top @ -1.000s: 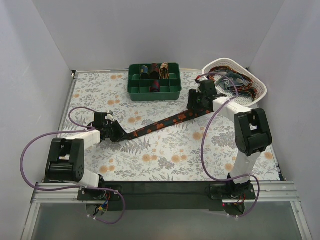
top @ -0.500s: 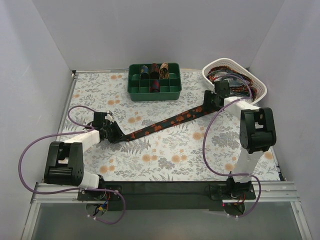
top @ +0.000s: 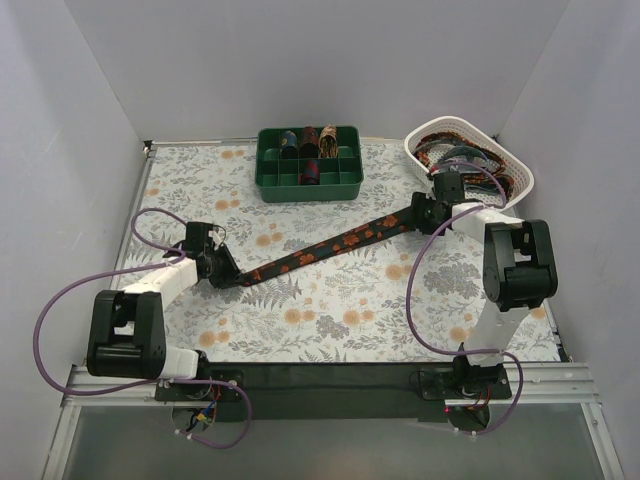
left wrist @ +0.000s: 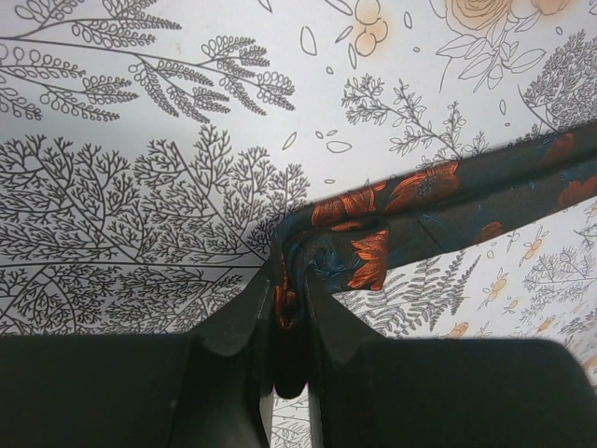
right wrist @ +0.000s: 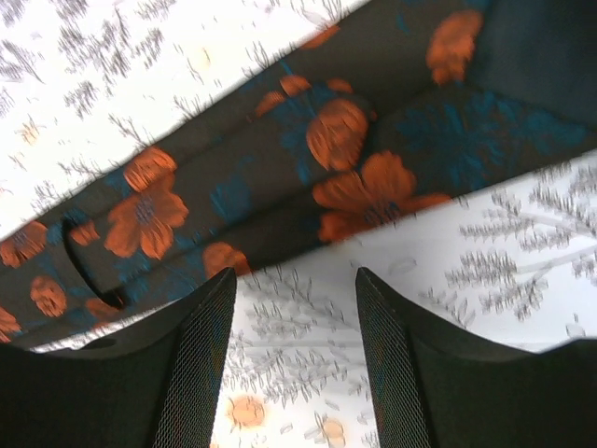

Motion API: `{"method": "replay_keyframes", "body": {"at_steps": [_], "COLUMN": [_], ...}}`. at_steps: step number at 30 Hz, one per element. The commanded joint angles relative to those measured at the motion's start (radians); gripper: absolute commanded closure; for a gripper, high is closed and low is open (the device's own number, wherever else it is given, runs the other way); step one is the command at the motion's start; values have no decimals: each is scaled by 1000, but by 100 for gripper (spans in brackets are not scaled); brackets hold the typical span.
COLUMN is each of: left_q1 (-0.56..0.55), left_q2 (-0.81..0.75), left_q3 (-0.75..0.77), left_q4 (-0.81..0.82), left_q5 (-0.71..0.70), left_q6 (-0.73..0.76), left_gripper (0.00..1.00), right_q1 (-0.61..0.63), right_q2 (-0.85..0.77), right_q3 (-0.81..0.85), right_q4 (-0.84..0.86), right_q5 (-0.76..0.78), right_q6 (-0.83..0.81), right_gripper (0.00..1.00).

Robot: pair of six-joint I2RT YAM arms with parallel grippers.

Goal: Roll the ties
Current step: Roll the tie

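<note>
One tie (top: 320, 248), dark with orange-red flowers, lies stretched flat on the floral counter (top: 330, 320). Its long axis runs on a diagonal from the lower left of the overhead frame up toward the upper right, and it widens as it goes.

The left arm (top: 165, 280) has the narrow end. In the left wrist view its jaws are pressed almost together on a crumpled fold of the tie (left wrist: 438, 224), whose body leads off to the right of that frame.

The right arm (top: 470, 215) sits over the wide end, near the white basket (top: 515, 170). In the right wrist view its jaws stand about half open with nothing between them but bare counter. The tie (right wrist: 308, 177) crosses the upper part of that frame just past the tips, underside up, with its folds and a keeper loop showing. The very tip of the wide end is hidden beneath this arm in the overhead view.

More loose ties (top: 470, 160) lie heaped in the basket, and rolled ones (top: 305, 140) sit in the green tray (top: 308, 188) at upper centre.

By my judgement the roll has not begun: the strip is drawn out straight and only the left arm grips it, so a coil would have to run along the diagonal from that pinched narrow end toward the right arm
</note>
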Motion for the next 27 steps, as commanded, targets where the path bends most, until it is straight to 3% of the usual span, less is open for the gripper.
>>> {"method": "replay_keyframes", "body": {"at_steps": [1, 8, 16, 22, 27], "left_q1": [1, 1, 1, 2, 2], "left_q2": [-32, -17, 15, 15, 6], "left_q3": [12, 28, 36, 50, 73], "left_q4": [-52, -50, -53, -85, -114], "left_q5": [-34, -20, -28, -41, -14], "left_q6": [23, 26, 9, 3, 17], "left_gripper": [100, 100, 100, 100, 100], "right_q1": [-7, 30, 27, -24, -82], "right_q2": [-59, -101, 19, 15, -73], "right_q3": [-28, 32, 69, -23, -73], "right_q4": [-93, -41, 12, 5, -109], "right_q5": [-19, -76, -94, -93, -32], "right_q6": [-10, -36, 21, 54, 47], "right_gripper": [48, 48, 48, 48, 48]}}
